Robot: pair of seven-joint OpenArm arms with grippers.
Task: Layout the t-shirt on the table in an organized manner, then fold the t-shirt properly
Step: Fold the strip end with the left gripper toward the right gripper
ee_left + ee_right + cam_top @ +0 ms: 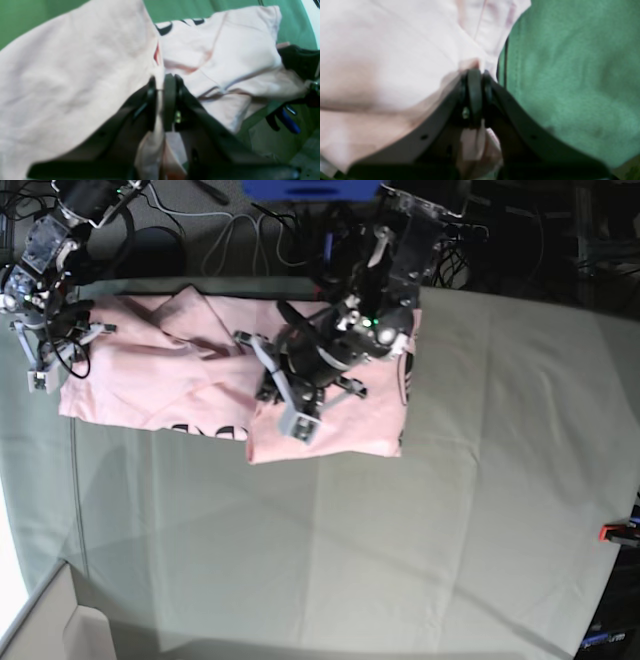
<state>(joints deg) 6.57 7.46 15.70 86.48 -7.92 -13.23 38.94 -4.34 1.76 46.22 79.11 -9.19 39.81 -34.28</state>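
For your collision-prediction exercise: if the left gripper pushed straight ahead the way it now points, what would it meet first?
The left gripper is shut on the t-shirt, so pink cloth lies directly at its tips. Going on, it would press that fabric toward the table; how far below the table lies is unclear.

The base view looks straight down on the table from high up; both wrist views sit close above the t-shirt, sharing it
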